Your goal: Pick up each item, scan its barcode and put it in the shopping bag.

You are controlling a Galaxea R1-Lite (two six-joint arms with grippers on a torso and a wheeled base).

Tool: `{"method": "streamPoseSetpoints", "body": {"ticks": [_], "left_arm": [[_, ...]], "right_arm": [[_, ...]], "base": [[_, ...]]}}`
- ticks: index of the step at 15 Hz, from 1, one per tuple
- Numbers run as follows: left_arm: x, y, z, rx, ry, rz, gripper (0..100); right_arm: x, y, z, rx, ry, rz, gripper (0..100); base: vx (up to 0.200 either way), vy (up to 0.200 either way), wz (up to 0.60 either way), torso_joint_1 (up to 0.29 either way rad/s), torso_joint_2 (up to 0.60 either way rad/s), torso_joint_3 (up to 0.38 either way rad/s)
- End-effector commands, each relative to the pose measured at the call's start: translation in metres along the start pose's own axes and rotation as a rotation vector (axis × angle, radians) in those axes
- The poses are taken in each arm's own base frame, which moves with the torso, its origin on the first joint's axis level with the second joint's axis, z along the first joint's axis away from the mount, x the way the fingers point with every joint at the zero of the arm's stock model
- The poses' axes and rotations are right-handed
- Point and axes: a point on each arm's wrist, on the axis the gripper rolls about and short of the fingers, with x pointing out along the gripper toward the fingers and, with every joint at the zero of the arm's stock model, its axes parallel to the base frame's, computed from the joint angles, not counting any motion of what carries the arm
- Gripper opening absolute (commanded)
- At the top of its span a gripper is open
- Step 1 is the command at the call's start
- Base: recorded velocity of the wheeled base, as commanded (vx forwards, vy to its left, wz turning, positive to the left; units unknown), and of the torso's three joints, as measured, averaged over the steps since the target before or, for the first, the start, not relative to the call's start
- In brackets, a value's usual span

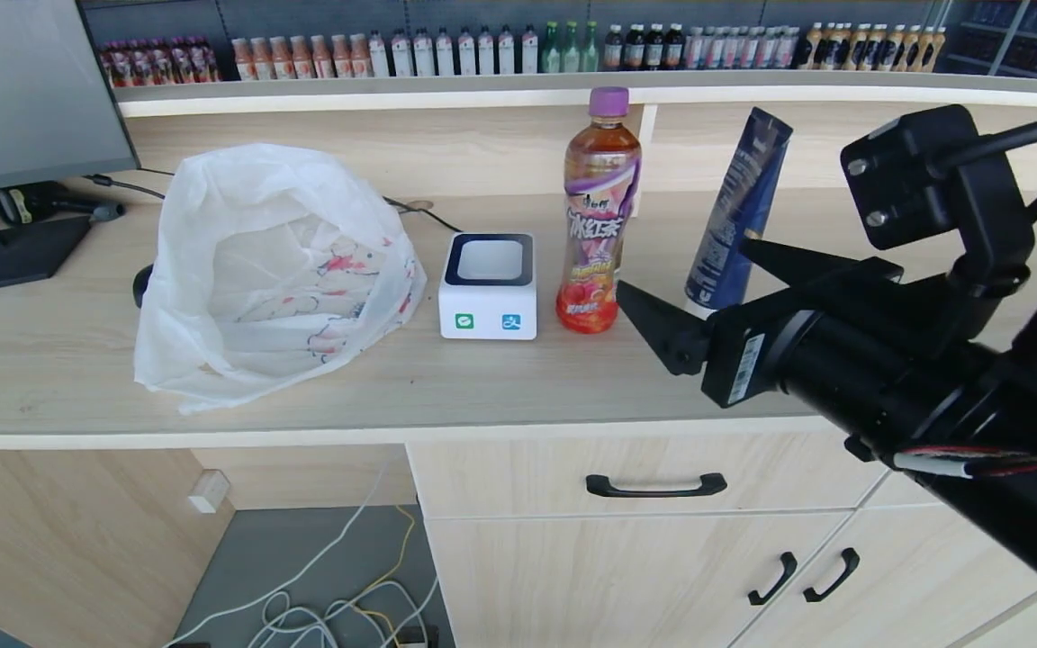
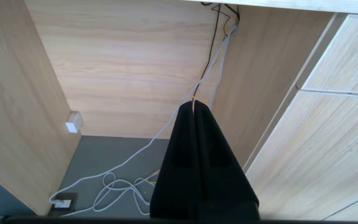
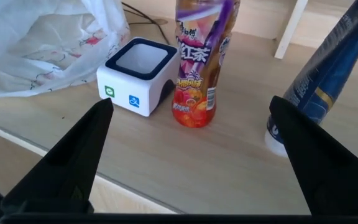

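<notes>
Tea bottle (image 1: 599,216) upright on counter (image 1: 482,387), just beside white scanner (image 1: 488,286) — tilted blue tube (image 1: 739,211) to its right | shopping bag (image 1: 271,270) open, left of scanner | right gripper (image 1: 684,266) spread wide, empty, near bottle and tube | left gripper (image 2: 193,109) pressed together — below the counter

Shopping bag (image 1: 275,270) is translucent white with red and dark line print. Scanner (image 1: 488,286) white, navy top frame, green and blue icons. Bottle (image 1: 599,216) amber-orange, purple cap, purple-orange label. Tube (image 1: 739,211) dark blue, white cap. Bench (image 1: 482,387) pale wood grain. Right hand (image 1: 680,264), left hand (image 2: 194,107) black.
</notes>
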Motion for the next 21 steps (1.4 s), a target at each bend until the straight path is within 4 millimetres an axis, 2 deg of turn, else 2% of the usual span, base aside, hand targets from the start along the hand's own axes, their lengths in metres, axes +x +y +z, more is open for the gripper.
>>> {"method": "streamPoseSetpoints", "body": {"ticks": [1,4,7,11,15,21], "left_arm": [[0.0,0.0,0.0,0.0,0.0,0.0,0],[0.0,0.0,0.0,0.0,0.0,0.0,0],[0.0,0.0,0.0,0.0,0.0,0.0,0],[0.0,0.0,0.0,0.0,0.0,0.0,0],[0.0,0.0,0.0,0.0,0.0,0.0,0],[0.0,0.0,0.0,0.0,0.0,0.0,0]], "right_arm": [[0.019,0.011,-0.009,-0.002,0.005,0.002,100],[0.04,0.021,-0.023,0.013,-0.019,-0.047,100],[0.061,0.025,-0.021,0.023,-0.038,-0.079,100],[0.076,0.011,-0.029,0.014,-0.022,-0.154,100],[0.097,0.019,-0.029,0.02,-0.042,-0.163,100],[0.117,0.023,-0.028,0.031,-0.057,-0.225,100]], "base": [[0.0,0.0,0.0,0.0,0.0,0.0],[0.0,0.0,0.0,0.0,0.0,0.0],[0.0,0.0,0.0,0.0,0.0,0.0],[0.0,0.0,0.0,0.0,0.0,0.0],[0.0,0.0,0.0,0.0,0.0,0.0],[0.0,0.0,0.0,0.0,0.0,0.0]]}}
